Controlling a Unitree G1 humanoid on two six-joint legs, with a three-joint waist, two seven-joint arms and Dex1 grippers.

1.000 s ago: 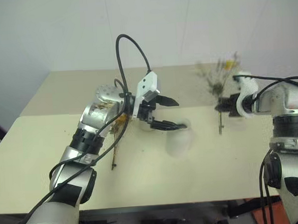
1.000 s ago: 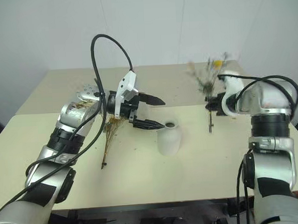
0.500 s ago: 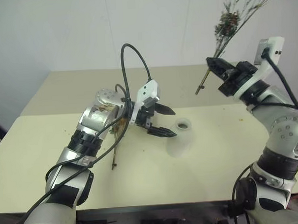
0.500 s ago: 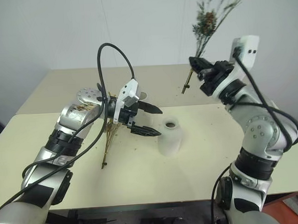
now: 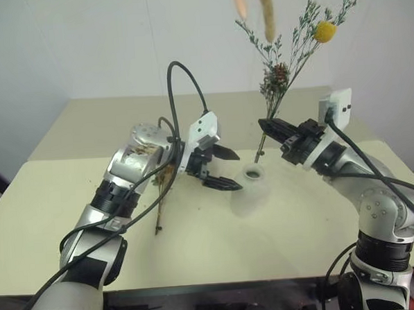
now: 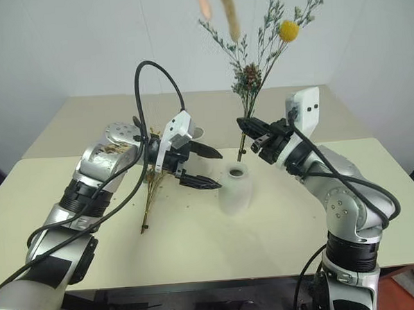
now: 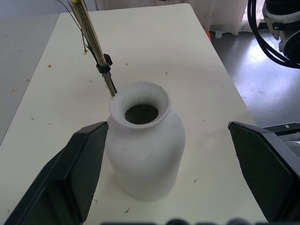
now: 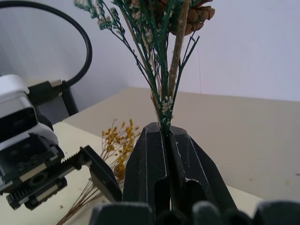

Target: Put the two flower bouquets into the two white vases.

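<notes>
My right gripper (image 6: 251,130) is clamped on the stems of the green sprig (image 6: 261,62), which stands nearly upright above it, yellow ball and pinecone high, pinkish plumes higher. The cut stem ends poke out below my fingers, just above and slightly behind the mouth of the round vase (image 6: 235,190). In the right wrist view the 2 fingers (image 8: 154,154) are pressed together around the stems.

My left gripper (image 6: 197,166) is spread wide. 1 finger lies beside the vase's shoulder and the other stands off it, so the vase sits between them without being squeezed. The left wrist view shows the vase (image 7: 143,145) centred between the fingers (image 7: 82,168), with the sprig's stem tip just behind its rim.

I judge step 1 of 2 to be in hand: getting the sprig into this vase. The next move calls for bringing the stem ends over the narrow mouth, keeping the bunch upright, then lowering straight down before I let go. The mouth is small, so alignment matters. The left gripper looks placed to steady the vase if the stems nudge it.

My right forearm reaches in from the right, wrist tipped upward. My left arm stretches in from the left, gripper angled slightly down toward the vase.

The yellow bunch (image 6: 153,182) lies on the table (image 6: 280,234) under my left forearm, not yet picked up. I cannot see the tall vase.
</notes>
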